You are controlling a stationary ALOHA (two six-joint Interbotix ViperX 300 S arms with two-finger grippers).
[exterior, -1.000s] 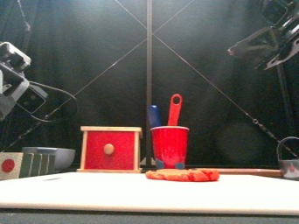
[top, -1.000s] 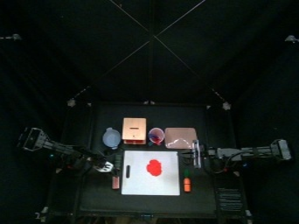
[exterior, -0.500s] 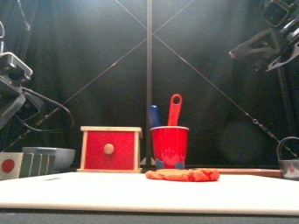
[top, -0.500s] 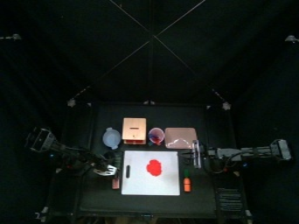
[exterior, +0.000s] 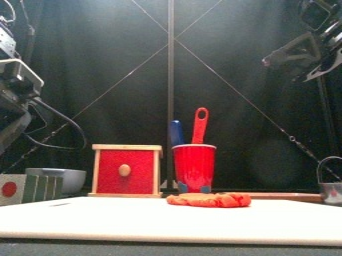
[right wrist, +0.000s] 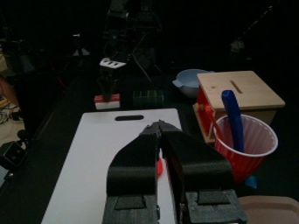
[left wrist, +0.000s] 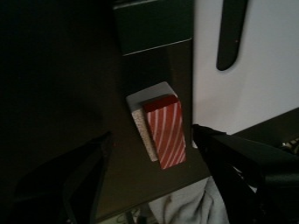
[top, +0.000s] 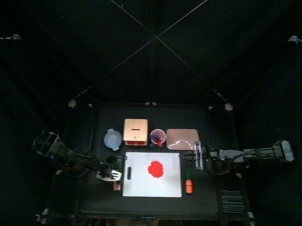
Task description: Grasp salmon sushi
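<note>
The salmon sushi (left wrist: 165, 133) is a small orange-pink striped oblong on a white base. It lies on the black table beside the left edge of the white board (left wrist: 263, 61). In the top view it (top: 117, 184) sits at the board's front left. My left gripper (left wrist: 170, 171) is open, with one jaw on each side of the sushi's near end and not touching it. In the top view it (top: 109, 173) hovers just over the sushi. My right gripper (right wrist: 165, 140) is shut and empty above the board's right edge (top: 199, 160).
A red blotch (top: 154, 170) lies on the white board (top: 154, 184). A brighter orange stick (top: 186, 186) lies right of the board. Behind stand a red cup (exterior: 194, 166) with utensils, a wooden box (exterior: 126, 171), a bowl (right wrist: 190, 80) and a tan tray (top: 182, 138).
My left arm has moved toward the table's front and in over the sushi, and looms larger in the front view. The right arm has not moved.
</note>
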